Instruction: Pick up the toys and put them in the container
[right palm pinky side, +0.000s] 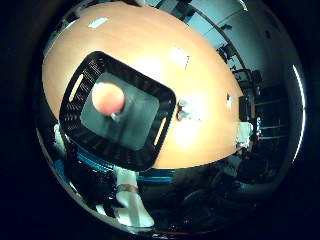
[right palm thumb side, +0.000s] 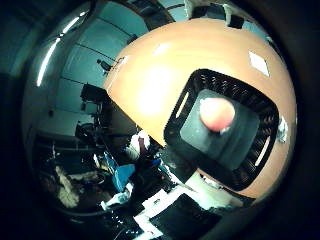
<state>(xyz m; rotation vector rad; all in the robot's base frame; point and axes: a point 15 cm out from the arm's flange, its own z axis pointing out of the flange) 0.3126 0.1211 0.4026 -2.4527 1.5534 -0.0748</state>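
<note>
1. A black slatted container (right palm pinky side: 118, 117) is seen on the orange tabletop (right palm pinky side: 200, 145), near one of its edges.
2. A pink rounded toy (right palm pinky side: 108, 97) is seen over the container's dark floor; whether it rests there or is falling cannot be told.
3. A small grey object (right palm pinky side: 183, 111) is seen just beside the container's rim, possibly a toy left to collect.
4. The hand's fingers are not shown, so its state cannot be told.

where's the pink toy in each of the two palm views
Little finger side palm view: the pink toy lies inside the black basket on the orange table.
Thumb side palm view: the same toy lies in the same basket, near its middle.
Shared landmark: the basket's slotted handle openings.
</note>
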